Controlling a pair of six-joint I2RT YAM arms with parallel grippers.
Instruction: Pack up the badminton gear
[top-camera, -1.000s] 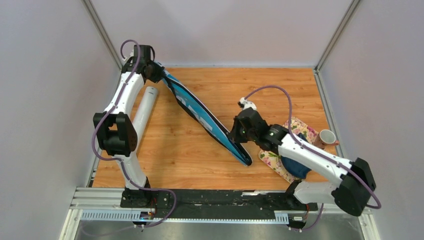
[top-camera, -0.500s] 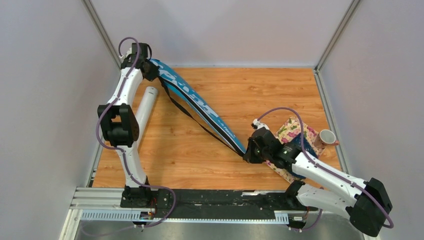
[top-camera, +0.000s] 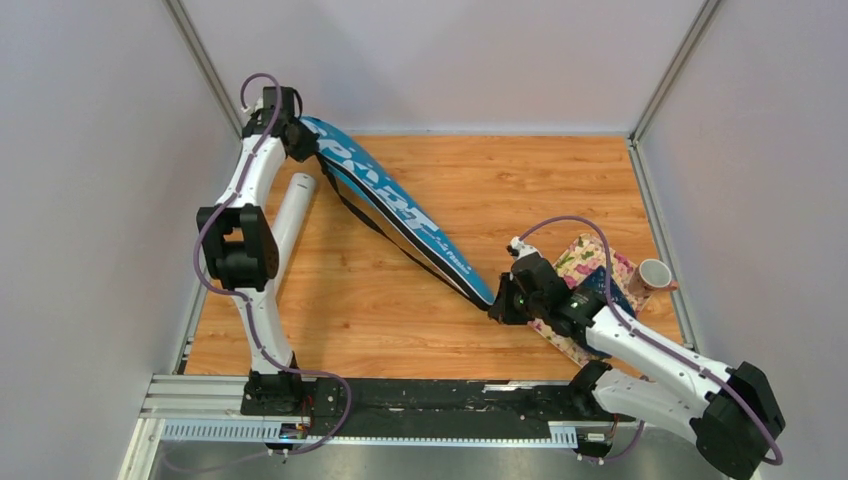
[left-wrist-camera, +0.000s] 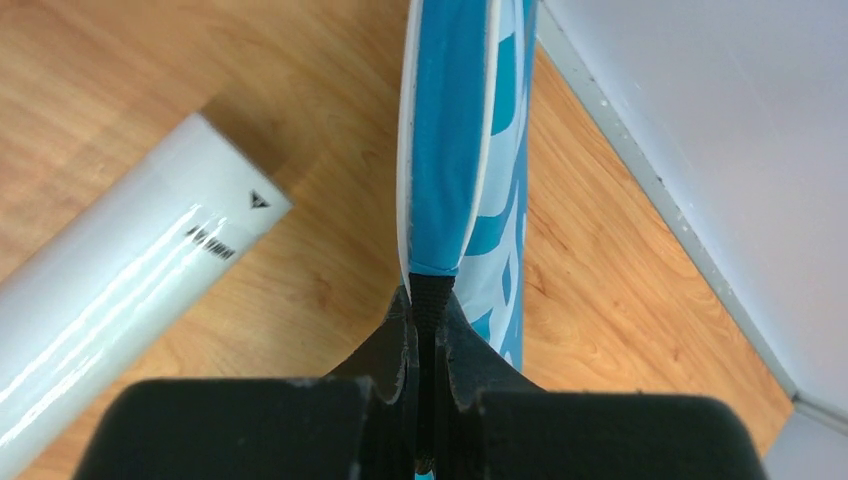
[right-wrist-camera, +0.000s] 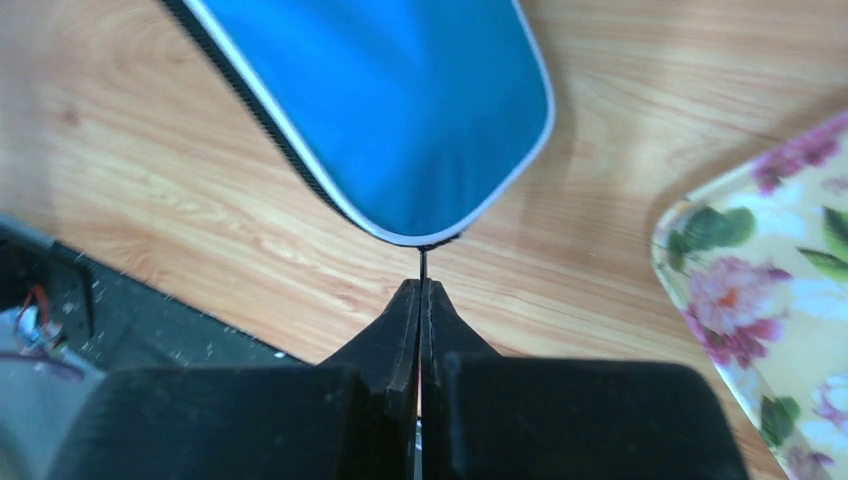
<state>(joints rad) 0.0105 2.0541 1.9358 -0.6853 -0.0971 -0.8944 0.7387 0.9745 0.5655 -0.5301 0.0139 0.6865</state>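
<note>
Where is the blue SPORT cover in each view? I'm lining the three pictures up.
Top external: blue cover, diagonal from left gripper, upper left, to right gripper, centre right.
Left wrist: top centre, end pinched.
Right wrist: top centre, rounded end.
Shared landmark: wooden table.

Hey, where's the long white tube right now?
In the top view, the white tube lies at the table's left side, between the left arm and the blue cover's far end.

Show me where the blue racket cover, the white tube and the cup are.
blue racket cover (top-camera: 400, 208): top external view, middle of its lettered face.
white tube (left-wrist-camera: 130, 270): left wrist view, glossy side near its end.
cup (top-camera: 652, 273): top external view, its mouth.
</note>
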